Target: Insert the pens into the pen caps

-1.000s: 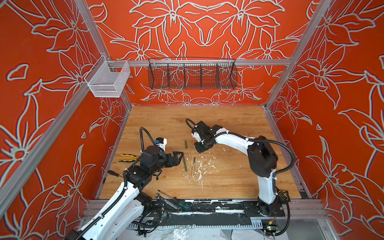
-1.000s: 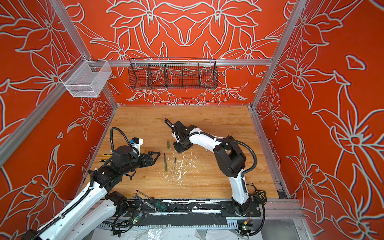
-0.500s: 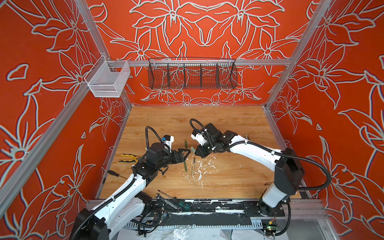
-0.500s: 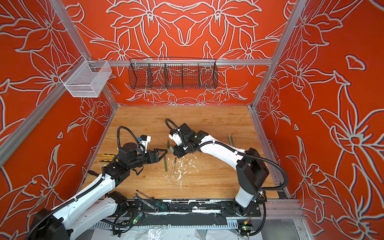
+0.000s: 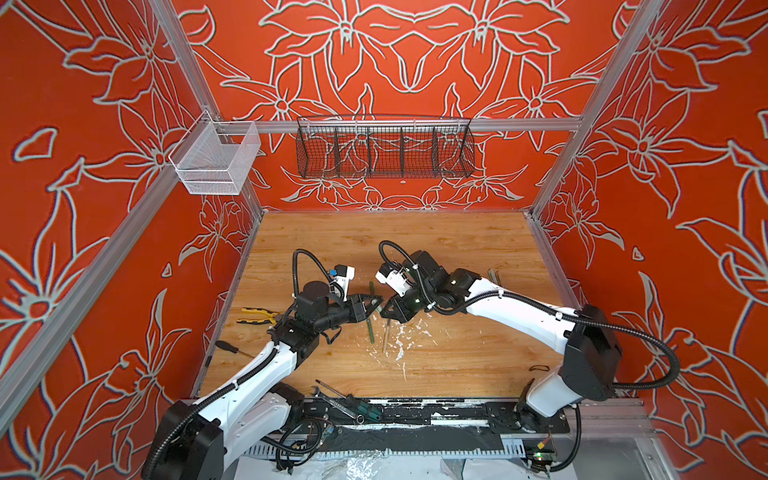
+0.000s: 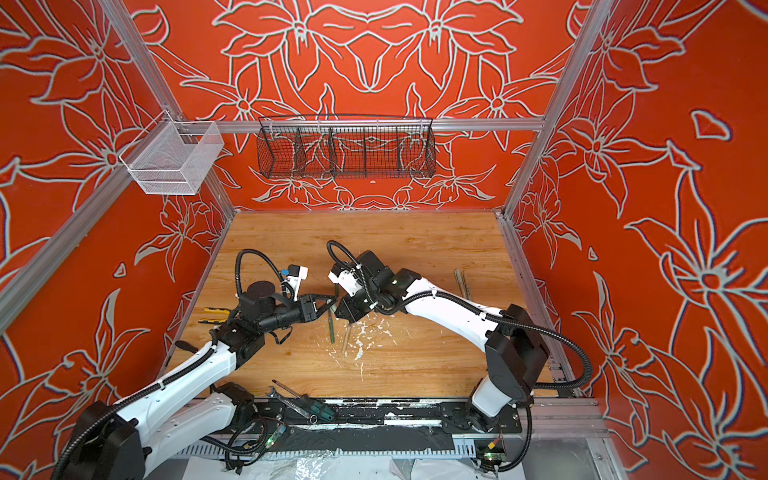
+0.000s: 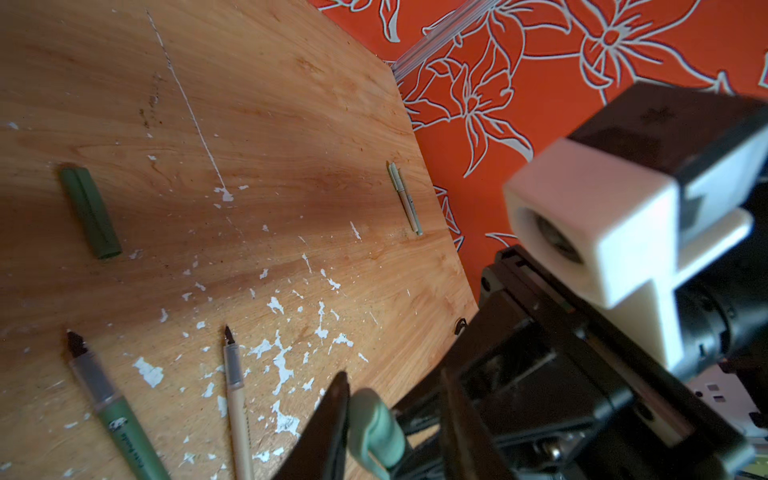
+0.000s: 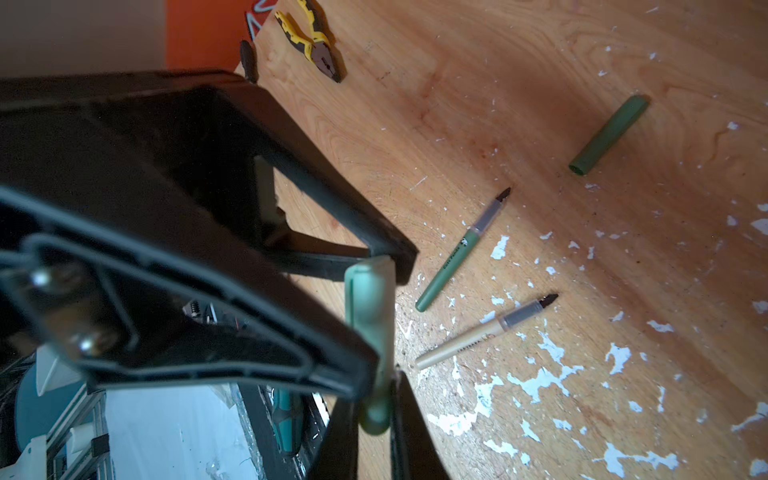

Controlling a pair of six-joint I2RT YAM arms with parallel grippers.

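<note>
Both grippers meet over the middle of the table. My right gripper (image 8: pixel 374 399) is shut on one end of a pale green pen cap (image 8: pixel 370 299), held in the air. The cap's other end lies between the narrowed jaws of my left gripper (image 7: pixel 394 382). One of the fingers (image 7: pixel 332 428) touches the cap (image 7: pixel 374 428), and a gap shows at the other. Below, an uncapped green pen (image 5: pixel 372 332) and an uncapped beige pen (image 5: pixel 386 334) lie side by side. A dark green cap (image 5: pixel 372 289) lies just beyond them. Two capped pens (image 5: pixel 493 277) rest at the right.
Yellow-black pliers (image 5: pixel 257 316) and a black-handled screwdriver (image 5: pixel 230 348) lie at the left edge. More tools (image 5: pixel 345 405) sit along the front edge. White paint flecks (image 5: pixel 399 340) dot the wood. A black wire basket (image 5: pixel 384 149) and a white mesh basket (image 5: pixel 216 160) hang on the walls.
My left gripper reached right to the middle and narrowed its wide-open jaws round the cap. My right arm brought the cap from behind the pens to the middle.
</note>
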